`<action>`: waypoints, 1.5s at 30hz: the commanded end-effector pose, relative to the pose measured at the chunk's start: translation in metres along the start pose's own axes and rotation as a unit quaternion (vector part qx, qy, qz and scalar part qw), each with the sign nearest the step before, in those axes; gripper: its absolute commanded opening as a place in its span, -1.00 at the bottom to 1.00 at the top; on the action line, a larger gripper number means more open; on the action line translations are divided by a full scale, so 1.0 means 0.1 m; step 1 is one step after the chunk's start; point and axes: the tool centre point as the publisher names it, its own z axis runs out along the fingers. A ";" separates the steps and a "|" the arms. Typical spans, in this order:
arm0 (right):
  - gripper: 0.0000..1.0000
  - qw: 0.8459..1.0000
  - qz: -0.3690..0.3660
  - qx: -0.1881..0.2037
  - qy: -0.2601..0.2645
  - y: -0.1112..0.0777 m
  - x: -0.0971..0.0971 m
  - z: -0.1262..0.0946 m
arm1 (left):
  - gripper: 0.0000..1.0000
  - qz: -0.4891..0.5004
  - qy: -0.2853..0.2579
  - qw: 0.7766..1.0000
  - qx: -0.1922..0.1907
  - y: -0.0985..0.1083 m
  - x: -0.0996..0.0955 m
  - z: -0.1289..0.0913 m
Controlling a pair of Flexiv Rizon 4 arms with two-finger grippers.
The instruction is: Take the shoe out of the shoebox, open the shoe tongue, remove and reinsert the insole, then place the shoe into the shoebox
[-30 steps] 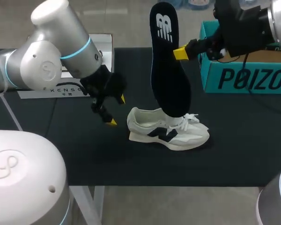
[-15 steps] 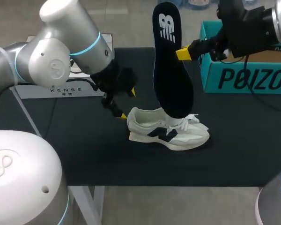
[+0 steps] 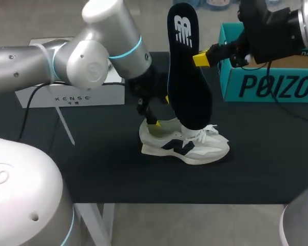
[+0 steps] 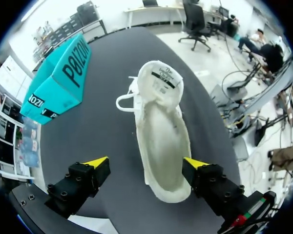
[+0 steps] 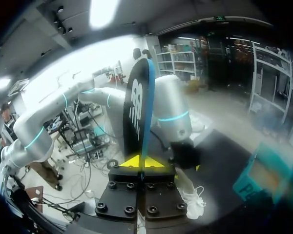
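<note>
A white shoe point(image 3: 185, 141) with a dark logo lies on its sole on the black table point(image 3: 92, 169), toe to the right. Seen from the left wrist, the shoe point(image 4: 162, 151) shows its hollow inside, tongue folded forward. My left gripper point(image 3: 159, 110) hovers open over the heel, its yellow tips point(image 4: 98, 162) standing apart above the heel end. My right gripper point(image 3: 199, 58) is shut on the black insole point(image 3: 187, 72), which stands upright in the air above the shoe. In the right wrist view the insole point(image 5: 138, 117) rises, its logo side in view, from between the yellow tips of my right gripper point(image 5: 140, 161).
The teal shoebox point(image 3: 267, 77) stands at the table's back right, behind my right arm; it also shows beyond the shoe in the left wrist view point(image 4: 58, 78). A white box point(image 3: 72, 95) sits at the back left. Bare table lies in front of the shoe.
My left arm has swung right from the open table to over the shoe's heel, fingers still apart. The right gripper and the insole have barely moved.
</note>
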 end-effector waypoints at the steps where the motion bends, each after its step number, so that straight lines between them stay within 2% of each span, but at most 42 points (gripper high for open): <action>1: -1.00 1.000 0.001 0.002 0.000 0.02 -0.01 0.02 | 1.00 -0.004 0.016 1.000 -0.006 -0.07 -0.19 0.40; 9: -1.00 1.000 0.001 0.002 0.000 0.02 -0.01 0.02 | 1.00 -0.010 0.026 1.000 -0.012 -0.06 -0.20 0.61; 10: -1.00 1.000 0.001 0.002 0.000 0.02 -0.01 0.02 | 0.62 -0.012 0.031 0.999 -0.008 -0.06 -0.19 0.63; 11: -1.00 1.000 0.001 0.002 0.000 0.02 -0.01 0.02 | 0.08 -0.013 0.030 0.999 -0.011 -0.05 -0.18 0.66; 12: -1.00 1.000 0.001 0.002 0.000 0.02 -0.01 0.02 | -0.13 -0.013 0.031 0.999 -0.012 -0.04 -0.17 0.67; 13: -1.00 1.000 0.001 0.002 0.000 0.02 -0.01 0.02 | -0.97 -0.014 0.038 0.999 -0.010 -0.04 -0.14 0.70; 20: -1.00 1.000 0.001 0.002 0.000 0.02 -0.01 0.02 | -1.00 -0.006 0.055 0.998 -0.006 -0.05 -0.04 0.78; 27: -1.00 1.000 0.001 0.002 0.000 0.02 -0.01 0.02 | -1.00 0.014 0.067 0.998 0.014 -0.09 -0.02 0.63; 32: -1.00 1.000 0.001 0.002 0.000 0.02 -0.01 0.02 | -1.00 0.033 0.097 0.994 0.023 -0.08 -0.05 0.55; 34: -1.00 1.000 0.001 0.002 0.000 0.02 -0.01 0.02 | -1.00 0.047 0.091 0.995 0.016 -0.08 -0.08 0.48; 35: -1.00 1.000 0.001 0.002 0.000 0.02 -0.01 0.02 | -1.00 0.052 0.104 0.993 0.032 -0.10 -0.10 0.44; 37: -1.00 1.000 0.001 0.002 0.000 0.02 -0.01 0.02 | -1.00 0.080 0.105 0.991 0.021 -0.15 -0.15 0.36; 38: -1.00 1.000 0.001 0.002 0.000 0.02 -0.01 0.02 | -1.00 0.085 0.118 0.989 0.035 -0.19 -0.18 0.30; 40: -1.00 1.000 0.001 0.002 0.000 0.02 -0.01 0.02 | -1.00 0.112 0.115 0.987 0.014 -0.24 -0.24 0.22; 41: -1.00 1.000 0.001 0.002 0.000 0.02 -0.01 0.02 | -1.00 0.131 0.131 0.982 0.019 -0.29 -0.27 0.16; 42: -1.00 1.000 0.001 0.002 0.000 0.02 -0.01 0.02 | -1.00 0.155 0.126 0.980 0.003 -0.34 -0.29 0.11; 44: -1.00 1.000 0.001 0.002 0.000 0.02 -0.01 0.02 | -1.00 0.199 0.148 0.969 0.011 -0.44 -0.33 0.03; 45: -1.00 1.000 0.001 0.002 0.000 0.02 -0.01 0.02 | -1.00 0.229 0.136 0.964 -0.011 -0.48 -0.36 0.00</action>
